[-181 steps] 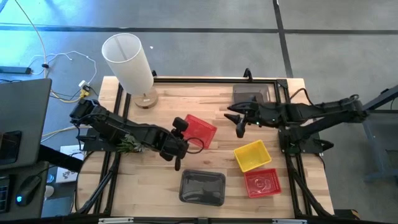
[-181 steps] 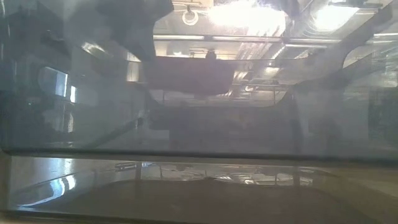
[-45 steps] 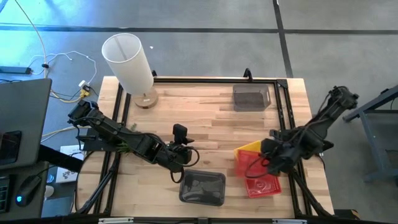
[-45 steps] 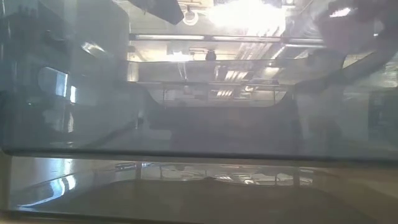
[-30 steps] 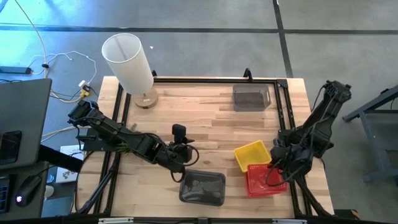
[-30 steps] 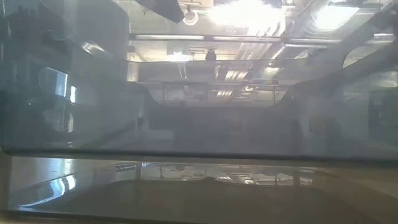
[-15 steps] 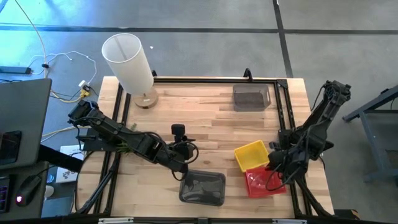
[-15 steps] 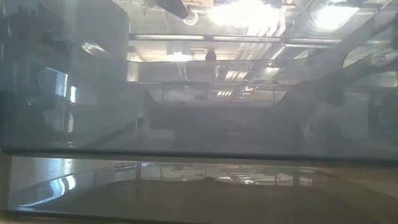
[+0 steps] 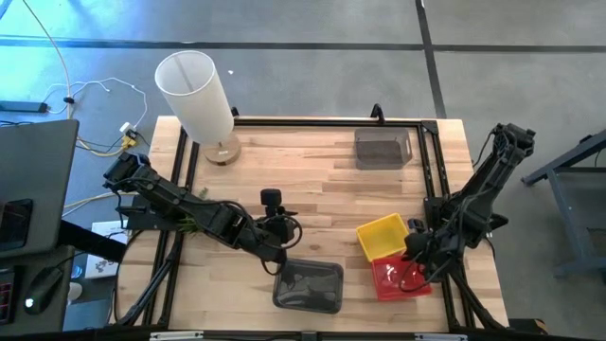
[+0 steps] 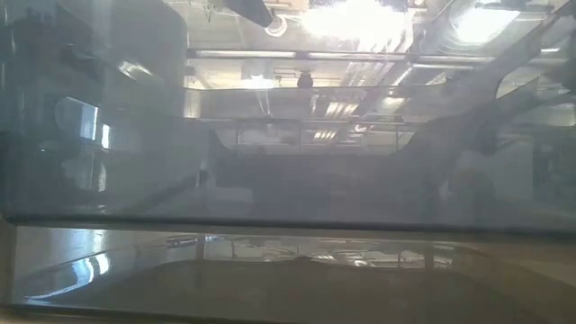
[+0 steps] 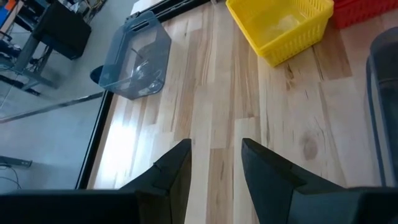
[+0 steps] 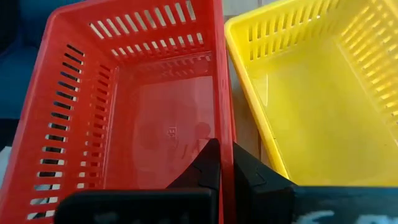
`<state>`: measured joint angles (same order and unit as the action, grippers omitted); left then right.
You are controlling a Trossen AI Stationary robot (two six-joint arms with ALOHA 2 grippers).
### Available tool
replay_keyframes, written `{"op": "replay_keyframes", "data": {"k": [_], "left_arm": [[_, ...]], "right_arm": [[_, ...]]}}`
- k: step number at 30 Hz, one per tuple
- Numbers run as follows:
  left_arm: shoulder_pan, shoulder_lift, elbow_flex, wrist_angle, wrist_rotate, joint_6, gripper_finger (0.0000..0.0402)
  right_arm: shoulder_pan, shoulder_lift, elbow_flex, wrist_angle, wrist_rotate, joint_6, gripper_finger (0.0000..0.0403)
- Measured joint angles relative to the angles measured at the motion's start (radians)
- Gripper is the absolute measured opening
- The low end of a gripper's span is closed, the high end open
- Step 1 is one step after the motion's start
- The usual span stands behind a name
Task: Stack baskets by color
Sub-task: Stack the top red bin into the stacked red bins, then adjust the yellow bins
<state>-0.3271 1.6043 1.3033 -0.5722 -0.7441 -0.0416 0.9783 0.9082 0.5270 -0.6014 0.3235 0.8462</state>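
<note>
My right gripper (image 9: 415, 258) is shut on a red basket (image 9: 396, 278) at the near right of the table; slots of a second red basket show through its wall in the right wrist view. A yellow basket (image 9: 383, 235) stands on its base on the table right beside it. One grey basket (image 9: 308, 285) stands near the front edge and another (image 9: 383, 148) at the far side. My left gripper (image 11: 214, 165) hovers open over bare wood, just beyond the near grey basket, with nothing between its fingers. My right gripper pinches the red basket's side wall (image 12: 225, 127) that faces the yellow basket, one finger inside the basket and one outside. The fingers come from above, slanting down. The basket sits level with its mouth up, over the other red basket; whether it rests in it I cannot tell.
A tall white lamp shade (image 9: 194, 95) stands at the far left corner. Bare wood lies across the table's middle and left (image 9: 284, 170). A black frame (image 9: 431, 170) runs along the table's far and right sides. The low view is filled by a smoky translucent wall.
My right gripper has gone down and well toward the table's near edge with the red basket, now shut on it. The basket has come down level over the other red basket, beside the yellow one.
</note>
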Motion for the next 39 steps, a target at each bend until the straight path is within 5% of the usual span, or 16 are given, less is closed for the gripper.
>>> {"op": "replay_keyframes", "data": {"k": [19,31,39], "left_arm": [[0.000,0.000,0.000,0.001,0.000,0.000,0.0127],[0.000,0.000,0.000,0.001,0.001,0.001,0.0127],[0.000,0.000,0.000,0.001,0.001,0.001,0.0127]], "right_arm": [[0.000,0.122,0.000,0.080,-0.001,0.229,0.0001],[0.000,0.127,0.000,0.077,0.032,0.321,0.0089],[-0.003,0.127,0.024,0.073,0.063,0.361,0.0093]]}}
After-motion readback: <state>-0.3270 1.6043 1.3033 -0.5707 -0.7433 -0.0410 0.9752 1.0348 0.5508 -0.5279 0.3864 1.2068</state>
